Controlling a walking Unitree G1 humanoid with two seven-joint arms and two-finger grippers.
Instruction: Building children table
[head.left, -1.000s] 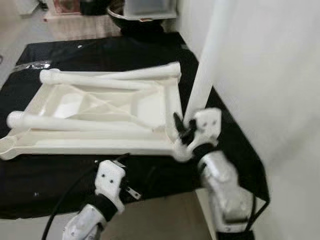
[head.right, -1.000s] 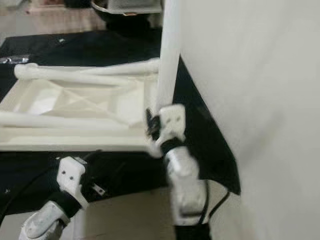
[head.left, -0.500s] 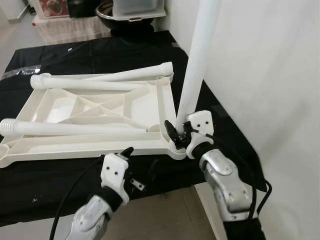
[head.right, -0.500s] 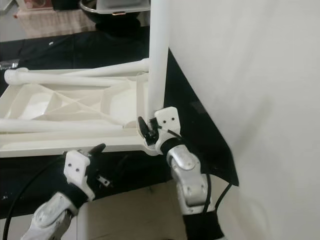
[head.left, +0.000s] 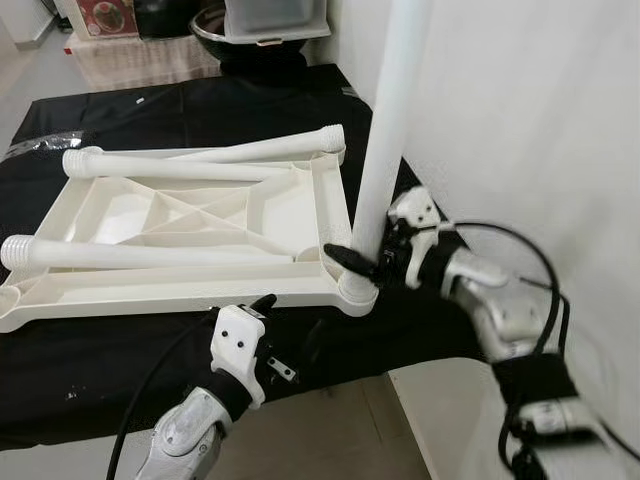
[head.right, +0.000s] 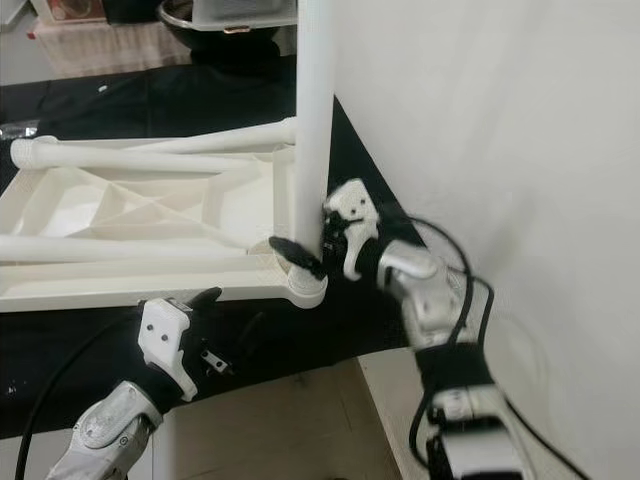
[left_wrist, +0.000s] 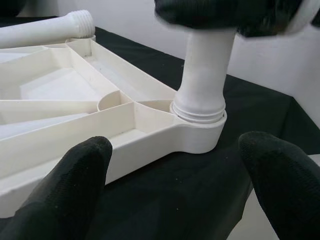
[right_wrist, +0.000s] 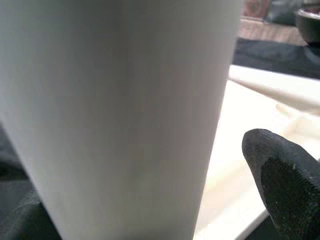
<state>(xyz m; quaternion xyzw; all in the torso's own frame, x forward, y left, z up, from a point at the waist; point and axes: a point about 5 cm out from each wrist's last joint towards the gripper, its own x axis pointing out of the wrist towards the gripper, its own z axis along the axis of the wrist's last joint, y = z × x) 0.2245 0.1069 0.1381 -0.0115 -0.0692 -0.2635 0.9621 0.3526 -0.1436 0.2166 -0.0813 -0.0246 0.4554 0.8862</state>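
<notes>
Noted the white table top (head.left: 190, 285) lying underside up on a black cloth (head.left: 120, 370), ribbed framework exposed. Recorded three loose legs resting across it: one (head.left: 150, 255) along the near side, one (head.left: 190, 167) along the far side, and one (head.left: 270, 148) angled just behind that, its end at the far right corner. Found a fourth leg, the upright leg (head.left: 385, 150), standing vertical in the corner socket (left_wrist: 200, 132) at the near right corner of the table top, close beside a white wall (head.left: 520, 120). Observed the threaded collar of that leg seated at the socket rim in the left wrist view.

Located the right gripper (head.left: 362, 258) low on the upright leg, just above the socket, reaching in from the wall side with the arm bent across. Could not tell whether it was clamped on the leg or merely set around it.

Located the left gripper (left_wrist: 177, 160) off the near edge of the table top, near the same corner, pointed toward the socket. Found it released, fingers (left_wrist: 75, 180) spread wide, grasping nothing and touching neither table top nor leg.

Noted a dark bowl (head.left: 215, 25) and a clear container (head.left: 275, 15) beyond the far end of the cloth.
</notes>
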